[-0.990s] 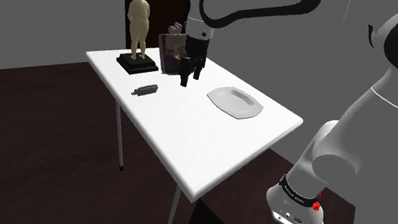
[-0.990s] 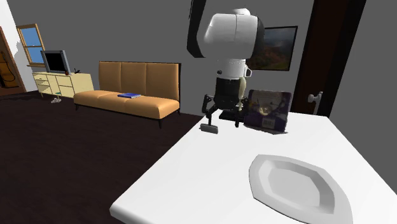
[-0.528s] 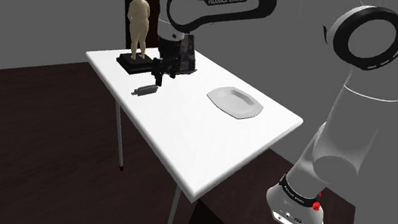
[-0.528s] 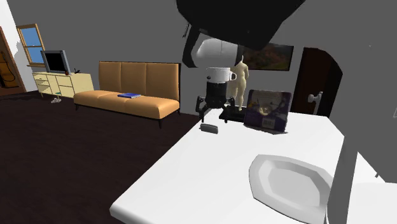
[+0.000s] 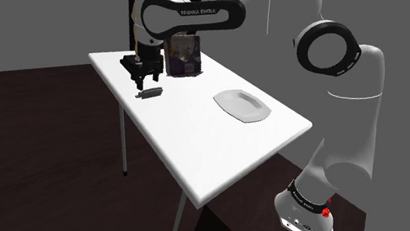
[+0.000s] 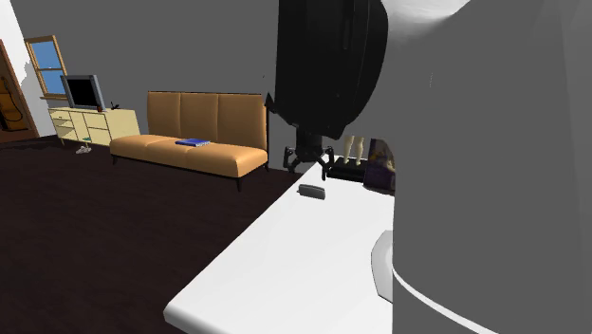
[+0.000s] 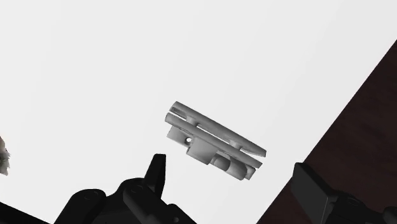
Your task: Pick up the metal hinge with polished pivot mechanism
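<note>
Here, hovered over the white desk [image 5: 193, 141] with the end effector [image 5: 142, 82] spread wide, clasping nothing. Showed the grey metal hinge [image 7: 213, 141] lying flat just beneath the end effector, between its two fingers [image 7: 156, 170] yet apart from both, near the desk's edge. Showed also a patterned pouch [image 5: 184, 54] standing just beside the end effector and a white plate [image 5: 242, 104] well apart from it.

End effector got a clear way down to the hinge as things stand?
Probably yes: the end effector hangs open just above the hinge, which lies flat on bare table near the edge, with nothing between them.
</note>
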